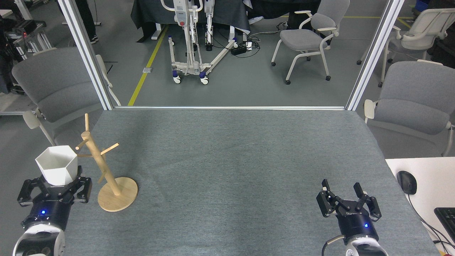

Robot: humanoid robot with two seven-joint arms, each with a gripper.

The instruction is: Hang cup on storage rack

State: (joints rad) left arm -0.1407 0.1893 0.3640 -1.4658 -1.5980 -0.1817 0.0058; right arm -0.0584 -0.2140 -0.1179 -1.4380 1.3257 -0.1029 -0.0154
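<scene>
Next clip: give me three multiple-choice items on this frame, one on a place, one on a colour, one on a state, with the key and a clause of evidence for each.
1. Where does the storage rack stand?
A. near left part of the table
B. far right corner
C. on the white desk

2. What colour is the cup?
A. blue
B. white
C. black

3. What is the state of the right pincer?
A. shut on the cup
B. shut on a peg
C. open and empty

Key:
1 A, its round base sits on the grey table at the near left.
2 B, the faceted, hexagon-rimmed cup is matte white.
3 C, its fingers are spread with nothing between them; the left pincer holds the cup beside the rack.
</scene>
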